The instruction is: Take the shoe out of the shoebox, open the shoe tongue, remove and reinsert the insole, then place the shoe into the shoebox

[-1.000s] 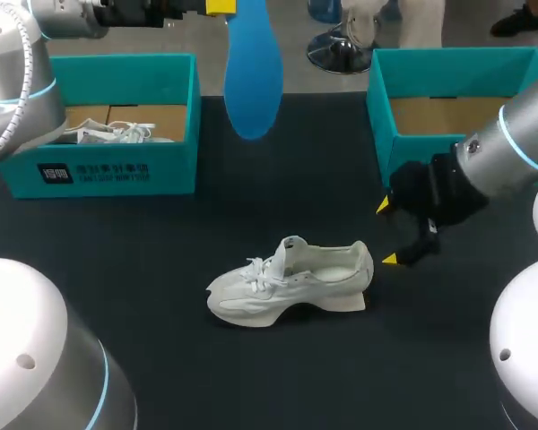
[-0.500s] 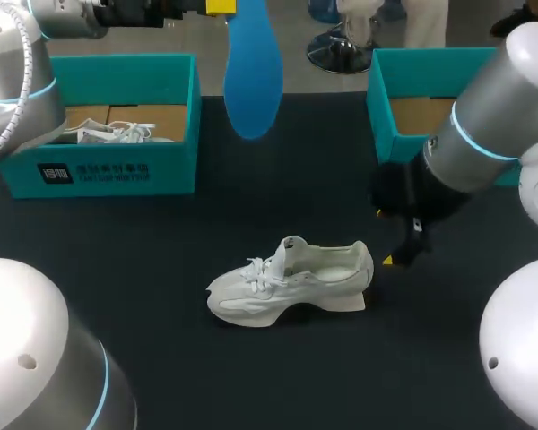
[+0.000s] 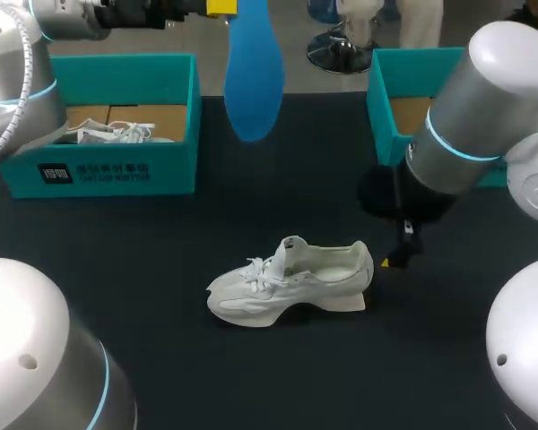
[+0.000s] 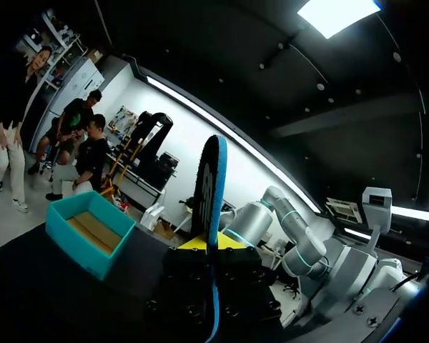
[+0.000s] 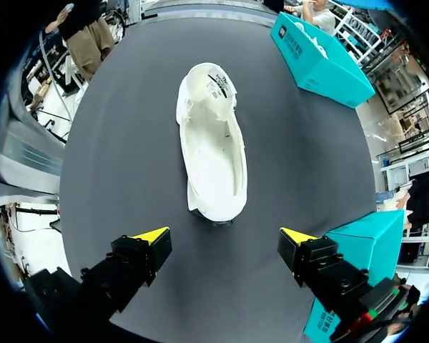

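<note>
one shoe [image 5: 211, 143], just ahead of right tool [image 5: 225, 236]

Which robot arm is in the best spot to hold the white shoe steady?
Probably right. The right claw is open just behind the shoe's heel, holding nothing. The left claw is up high, shut on the blue insole.

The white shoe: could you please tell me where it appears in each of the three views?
Head view: the white shoe stands on its sole mid-table, heel toward my right arm.
Left wrist view: not in it; the left gripper holds only the blue insole.
Right wrist view: straight ahead of the open right gripper, heel nearest.
Shared landmark: the teal shoebox beside my right arm, seen in all three.
</note>
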{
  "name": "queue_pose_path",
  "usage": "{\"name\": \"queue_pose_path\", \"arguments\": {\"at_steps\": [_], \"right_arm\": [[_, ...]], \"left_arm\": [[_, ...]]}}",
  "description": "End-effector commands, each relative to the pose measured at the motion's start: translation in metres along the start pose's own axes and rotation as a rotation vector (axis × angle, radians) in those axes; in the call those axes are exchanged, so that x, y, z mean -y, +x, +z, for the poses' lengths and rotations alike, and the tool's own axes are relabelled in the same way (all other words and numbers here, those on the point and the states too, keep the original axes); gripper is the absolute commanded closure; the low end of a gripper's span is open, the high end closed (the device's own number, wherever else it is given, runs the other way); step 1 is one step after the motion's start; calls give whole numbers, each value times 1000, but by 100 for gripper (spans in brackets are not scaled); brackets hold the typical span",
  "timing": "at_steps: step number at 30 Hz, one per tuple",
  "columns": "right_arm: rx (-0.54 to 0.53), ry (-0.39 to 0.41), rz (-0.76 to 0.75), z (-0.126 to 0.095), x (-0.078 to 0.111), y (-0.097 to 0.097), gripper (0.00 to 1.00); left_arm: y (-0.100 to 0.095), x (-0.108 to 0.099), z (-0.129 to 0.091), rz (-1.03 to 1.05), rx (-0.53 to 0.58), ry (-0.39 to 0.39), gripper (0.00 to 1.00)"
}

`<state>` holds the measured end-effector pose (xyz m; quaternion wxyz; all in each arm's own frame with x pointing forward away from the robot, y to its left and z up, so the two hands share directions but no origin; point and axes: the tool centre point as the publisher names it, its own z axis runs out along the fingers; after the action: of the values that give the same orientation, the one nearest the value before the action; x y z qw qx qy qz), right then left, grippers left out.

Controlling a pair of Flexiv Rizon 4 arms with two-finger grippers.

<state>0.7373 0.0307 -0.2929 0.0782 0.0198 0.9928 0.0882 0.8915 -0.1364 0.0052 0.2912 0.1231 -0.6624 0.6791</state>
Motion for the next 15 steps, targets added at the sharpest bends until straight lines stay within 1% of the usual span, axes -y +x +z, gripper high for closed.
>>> {"name": "queue_pose_path", "arguments": {"at_steps": [1,9,15], "right_arm": [[2,8,1,2,-2,0,0],[2,8,1,2,-2,0,0],[2,8,1,2,-2,0,0]], "left_arm": [[6,-5,6,-10,-3,-1,100],[3,0,-2,-42,-5,5,100],[2,0,-3,-46,-8,3,100]]}}
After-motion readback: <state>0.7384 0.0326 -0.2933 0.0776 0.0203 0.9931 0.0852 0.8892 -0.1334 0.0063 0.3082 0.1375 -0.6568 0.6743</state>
